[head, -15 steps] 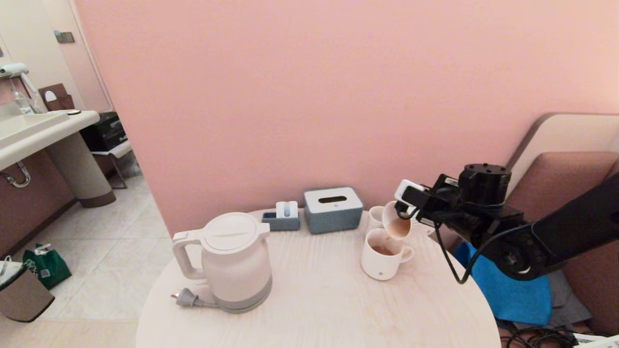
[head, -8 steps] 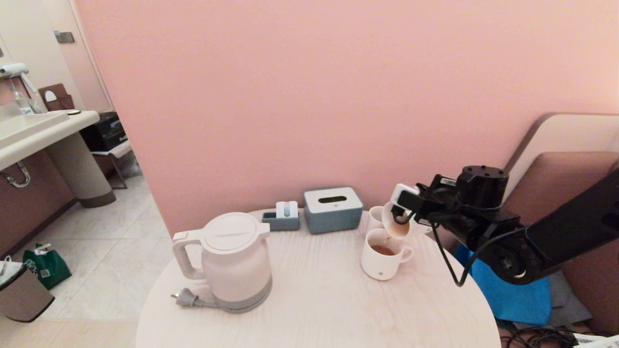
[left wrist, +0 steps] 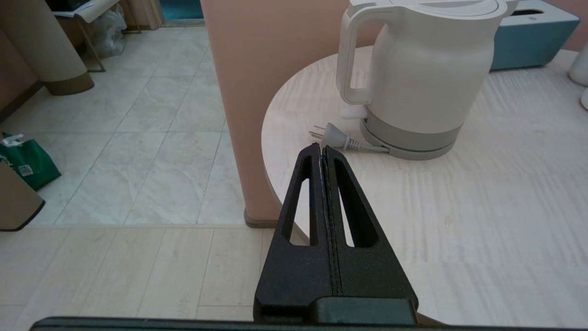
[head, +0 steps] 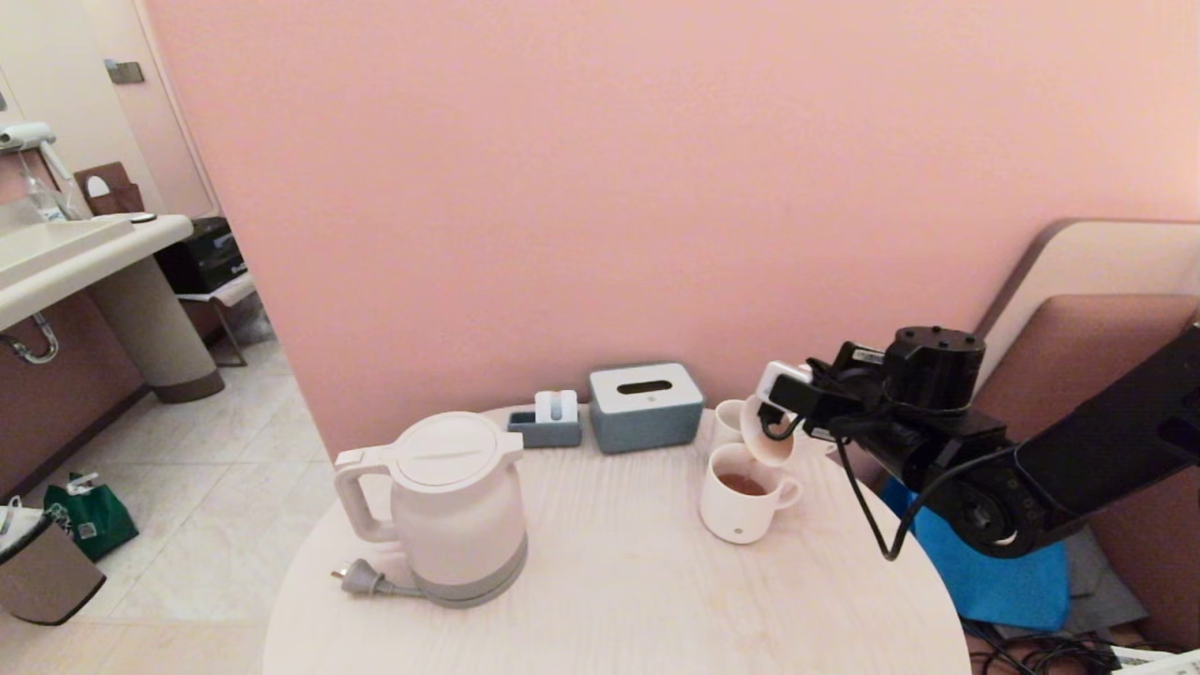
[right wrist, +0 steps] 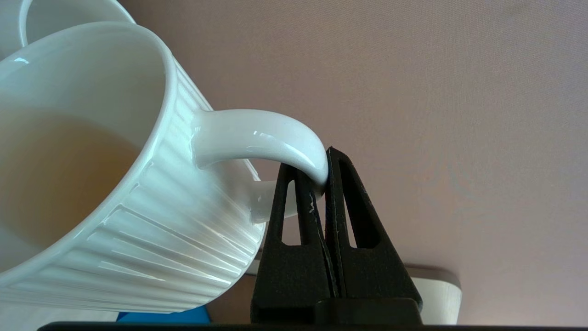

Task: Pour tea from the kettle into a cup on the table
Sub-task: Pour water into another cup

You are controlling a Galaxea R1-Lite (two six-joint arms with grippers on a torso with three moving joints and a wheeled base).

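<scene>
Pink wall backs a round pale wood-grain worktop (head: 609, 581) that carries all items. Landmark: the white mug (head: 741, 506) with a grey dot near its base, standing upright toward the worktop's right side and holding reddish-brown tea (head: 745, 485). Directly above its mouth a second white cup (head: 767, 433), ribbed on its outer wall, is tipped steeply with its opening turned down toward the mug; the right wrist view shows a pale brownish tint inside it. The right gripper (right wrist: 321, 177) holds this ribbed cup by its loop handle (right wrist: 262, 135), fingers (right wrist: 342, 202) pinching the handle's outer bend, with the arm reaching in from the mug's right. Just behind the mug, touching or nearly touching the tipped cup, stands another white cup (head: 727, 419), partly hidden. Well to the mug's left stands the white kettle (head: 457, 506), upright, lid closed, handle turned away from the mug, its grey plug (head: 361, 578) lying loose on the worktop beside its base. Behind the mug and to its left, against the wall, sit a blue-grey tissue box (head: 645, 406) and a smaller blue-grey holder (head: 547, 421). The left gripper (left wrist: 321, 148) hangs off the worktop's edge on the kettle's side, far from the mug, fingers pressed together and holding nothing.
</scene>
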